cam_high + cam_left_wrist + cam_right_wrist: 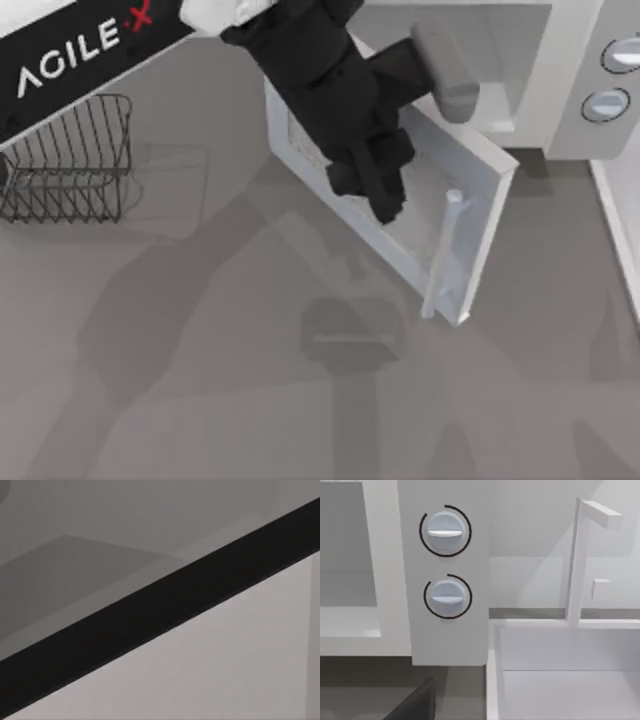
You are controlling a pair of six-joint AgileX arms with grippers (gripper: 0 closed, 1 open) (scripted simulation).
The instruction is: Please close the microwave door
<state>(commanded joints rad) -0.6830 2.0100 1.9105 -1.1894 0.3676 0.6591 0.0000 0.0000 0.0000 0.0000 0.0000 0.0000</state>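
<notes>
Black left gripper (385, 195) low over speckled window of large white microwave door (470, 190); cannot tell whether fingers spread or clenched. Door swung partly open, angled out from white microwave body (580, 110). Pale grey vertical bar handle (445, 255) just beyond fingertips, toward door's free edge. Two round grey knobs (445, 532) on body's panel, farther right. Dark wire basket (70, 160) well apart, at table's left. Grey table (200, 400) beneath. White sink basin (570, 680) beside microwave.
</notes>
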